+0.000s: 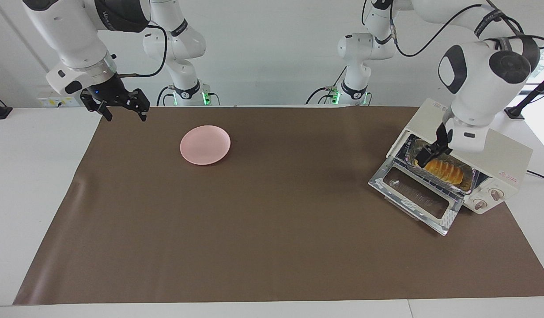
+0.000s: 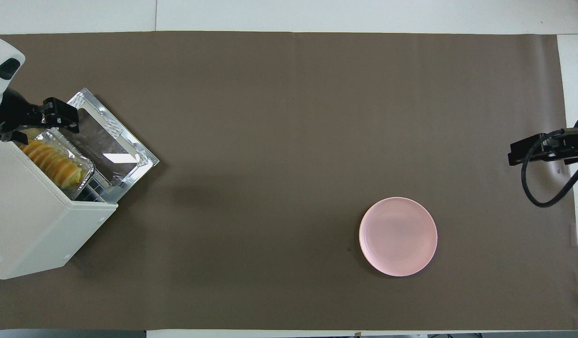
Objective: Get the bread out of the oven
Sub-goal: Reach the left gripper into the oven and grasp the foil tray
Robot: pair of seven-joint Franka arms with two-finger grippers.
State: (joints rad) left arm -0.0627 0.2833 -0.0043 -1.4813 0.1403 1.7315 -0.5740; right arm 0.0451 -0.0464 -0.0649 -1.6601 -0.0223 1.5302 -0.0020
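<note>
The cream-white oven (image 1: 497,145) stands at the left arm's end of the table with its glass door (image 1: 415,196) folded down open. The golden ridged bread (image 1: 446,171) lies in a foil tray (image 1: 471,184) on the oven's rack. My left gripper (image 1: 431,151) is open at the oven's mouth, over the bread, toward its end farther from the robots; I cannot tell if it touches. The overhead view shows the oven (image 2: 31,220), the bread (image 2: 49,162) and the left gripper (image 2: 35,126). My right gripper (image 1: 119,108) is open and empty, waiting over the middle of the mat's short edge.
A pink round plate (image 1: 205,145) lies on the brown mat (image 1: 272,229) toward the right arm's end, and shows in the overhead view (image 2: 398,236). The open door (image 2: 110,145) juts out in front of the oven. The oven's knobs (image 1: 488,198) face away from the robots.
</note>
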